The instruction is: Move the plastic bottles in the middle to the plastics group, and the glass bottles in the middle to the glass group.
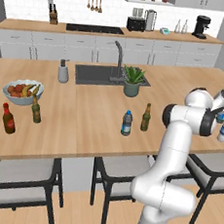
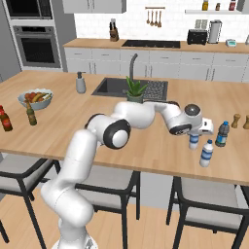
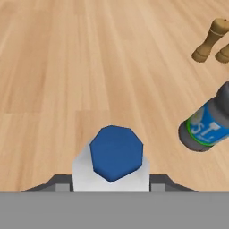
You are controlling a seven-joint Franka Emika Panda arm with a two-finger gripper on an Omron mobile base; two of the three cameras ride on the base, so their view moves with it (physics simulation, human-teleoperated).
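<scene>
Claw directly above clear bottle

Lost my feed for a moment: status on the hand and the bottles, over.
Hand down over clear plastic bottle at plastics group, grip unclear. Blue-tinted bottle and olive glass bottle wait mid-counter. Dark-capped bottle close beside.

My arm is built of smooth, glossy white rounded segments, thick at the base and slimmer toward the wrist. Dark grey, near-black rings and round caps mark each joint, as at my elbow. My wrist ends in a white block with a dark face. My tool carries two small dark grey tips.
</scene>
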